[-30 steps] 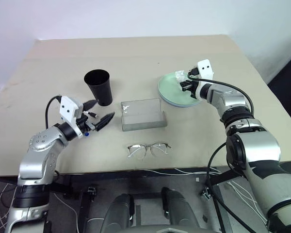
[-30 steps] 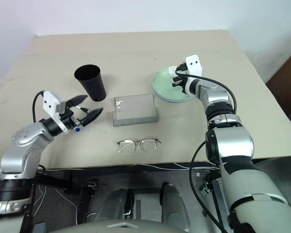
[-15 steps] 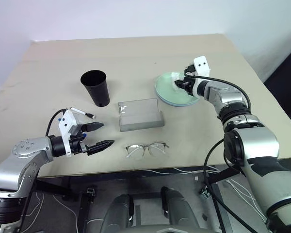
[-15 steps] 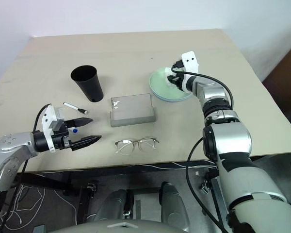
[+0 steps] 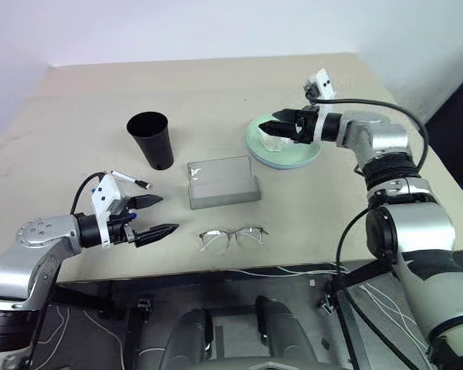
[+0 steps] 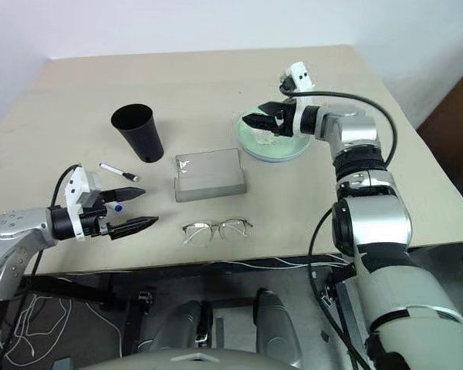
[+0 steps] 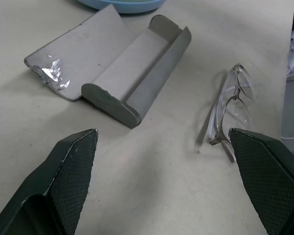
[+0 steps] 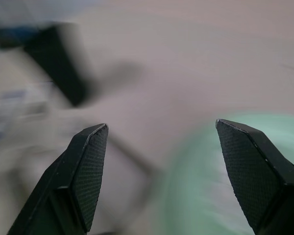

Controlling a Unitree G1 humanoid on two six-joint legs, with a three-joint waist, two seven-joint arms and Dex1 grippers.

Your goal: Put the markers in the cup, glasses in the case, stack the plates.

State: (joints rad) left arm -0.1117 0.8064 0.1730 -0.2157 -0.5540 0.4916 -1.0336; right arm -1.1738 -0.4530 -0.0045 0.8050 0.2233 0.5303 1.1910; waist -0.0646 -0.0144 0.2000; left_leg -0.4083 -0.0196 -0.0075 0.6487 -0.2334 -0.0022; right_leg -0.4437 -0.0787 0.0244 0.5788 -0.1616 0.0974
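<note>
The black cup point(image 5: 150, 139) stands at the back left. A black-capped marker point(image 5: 131, 179) lies on the table in front of it. My left gripper point(image 5: 168, 213) hovers open and empty near the front edge, with a blue marker cap point(image 6: 117, 206) peeking out beside its fingers. It points toward the grey case point(image 7: 122, 68), which lies open mid-table, and the wire-framed glasses point(image 7: 230, 105) in front of the case. The plates point(image 5: 293, 158) sit nested at the right, mint green with a blue rim showing. My right gripper point(image 5: 270, 128) hangs open just above them.
A crumpled white tissue point(image 6: 280, 128) lies on the plates under the right gripper. The table's front edge point(image 5: 216, 271) runs just in front of the left gripper and the glasses. Bare tabletop stretches behind the cup and the plates.
My right gripper has opened, lifted off the plates and swung to point left. My left gripper pulled back toward the front edge, leaving the black-capped marker on the table.
</note>
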